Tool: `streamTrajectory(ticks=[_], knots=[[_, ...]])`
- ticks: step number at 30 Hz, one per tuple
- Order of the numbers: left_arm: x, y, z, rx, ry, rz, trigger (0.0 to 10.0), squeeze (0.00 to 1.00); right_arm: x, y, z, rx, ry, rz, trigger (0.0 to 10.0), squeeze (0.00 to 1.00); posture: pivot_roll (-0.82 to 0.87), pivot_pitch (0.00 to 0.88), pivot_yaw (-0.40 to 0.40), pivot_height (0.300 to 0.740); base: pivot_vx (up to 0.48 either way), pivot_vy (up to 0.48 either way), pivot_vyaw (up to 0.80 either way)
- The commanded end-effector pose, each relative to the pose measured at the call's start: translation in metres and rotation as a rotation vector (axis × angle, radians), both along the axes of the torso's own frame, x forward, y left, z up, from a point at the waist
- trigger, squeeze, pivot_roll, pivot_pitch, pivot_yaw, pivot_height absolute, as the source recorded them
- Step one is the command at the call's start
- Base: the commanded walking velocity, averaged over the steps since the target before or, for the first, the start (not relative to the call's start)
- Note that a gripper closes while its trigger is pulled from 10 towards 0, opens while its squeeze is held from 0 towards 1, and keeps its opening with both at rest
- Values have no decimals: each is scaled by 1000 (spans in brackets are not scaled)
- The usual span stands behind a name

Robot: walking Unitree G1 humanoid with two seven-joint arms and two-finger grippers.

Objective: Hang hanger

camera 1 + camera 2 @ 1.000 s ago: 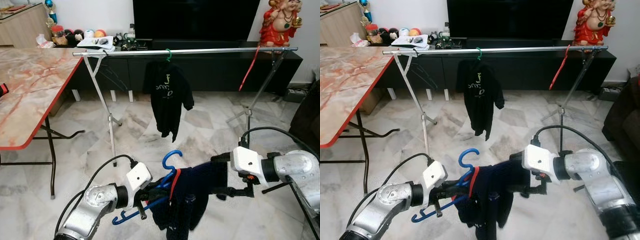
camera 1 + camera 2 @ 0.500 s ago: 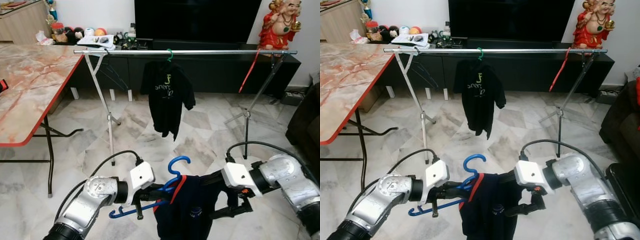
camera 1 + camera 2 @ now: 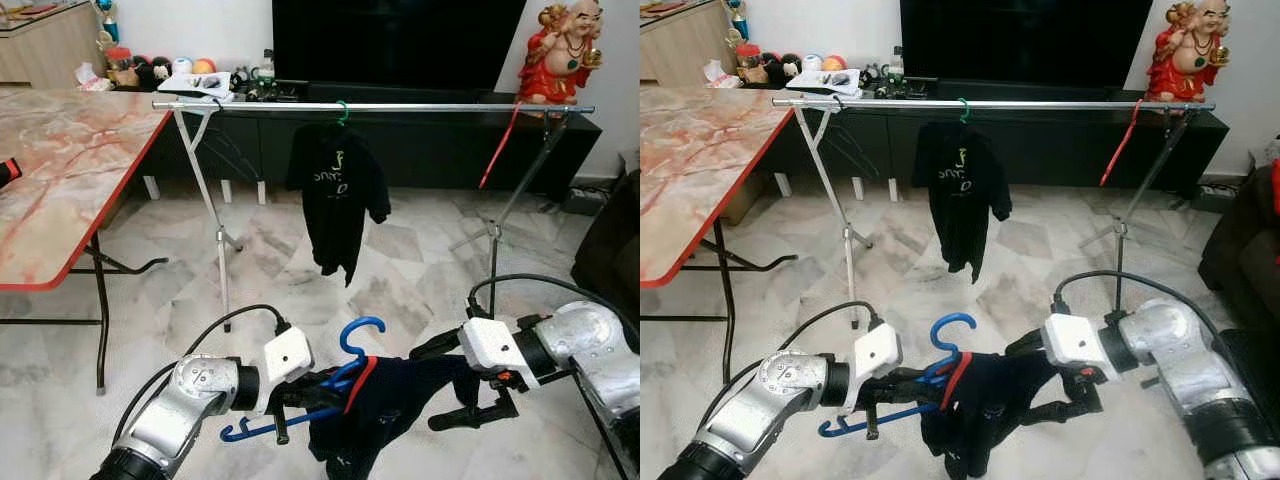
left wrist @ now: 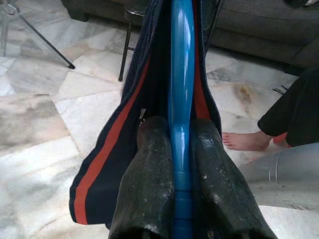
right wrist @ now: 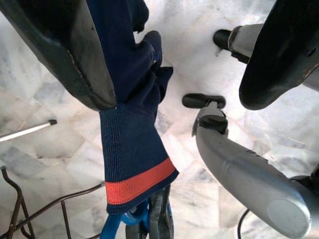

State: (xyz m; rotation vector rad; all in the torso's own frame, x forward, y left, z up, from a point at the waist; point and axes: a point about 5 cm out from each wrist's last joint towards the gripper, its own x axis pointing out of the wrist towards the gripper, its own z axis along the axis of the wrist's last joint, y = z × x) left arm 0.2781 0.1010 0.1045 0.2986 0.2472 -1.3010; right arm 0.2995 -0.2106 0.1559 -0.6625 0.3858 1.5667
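Head views: left gripper (image 3: 285,398) clamps the blue hanger (image 3: 345,372), low over the marble floor (image 3: 270,270), well short of the rail (image 3: 370,105). Against half a second ago, right gripper (image 3: 455,385) is still open at the navy garment (image 3: 385,400); dressing looks unfinished, one hanger end still bare.

Left wrist view: fingers (image 4: 149,169) pinch the hanger.

Right wrist view: fingers (image 5: 65,55) apart, sleeve (image 5: 132,164) draped between.

Room: table (image 3: 60,170) at left, black shirt (image 3: 335,200) on the rail.
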Motion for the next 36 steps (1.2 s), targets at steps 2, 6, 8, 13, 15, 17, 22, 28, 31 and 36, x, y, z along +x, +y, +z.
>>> streamTrajectory(ticks=[2,6,8,13,15,17,22,28,31,36], knots=[[-1,-6,9,-9,-35,-36,10000,0,0,-4,6,13,-19,-3,10000,0,53,14,-47,740,0,0,0],[-1,-7,10,-8,-36,-43,10000,0,3,2,-5,16,-35,-14,10000,0,60,16,-46,740,0,0,0],[-1,-8,13,-9,-41,-52,10000,0,8,9,-13,15,-79,-34,10000,0,62,16,-45,740,0,0,0],[-2,-10,15,-9,-48,-65,10000,0,17,17,-17,37,-136,-95,10000,0,74,19,-46,740,0,0,0],[-3,-11,16,-9,-49,-68,10000,0,19,19,-16,51,-138,-104,10000,0,74,19,-46,740,0,0,0],[-5,-13,16,-11,-46,-80,10000,0,18,22,-18,70,-110,-95,10000,0,76,27,-51,740,0,0,0],[-7,-15,16,-13,-43,-93,10000,0,15,24,-24,85,-68,-77,10000,0,78,35,-55,740,0,0,0],[-6,-18,19,-11,-51,-102,10000,0,13,25,-32,64,-24,-51,10000,0,78,35,-55,740,0,0,0],[-7,-19,21,-12,-57,-112,10000,0,14,27,-35,80,-8,-64,10000,0,87,42,-58,740,0,0,0],[-9,-23,22,-14,-59,-129,10000,0,16,29,-38,104,-3,-91,10000,0,92,45,-59,740,0,0,0]])
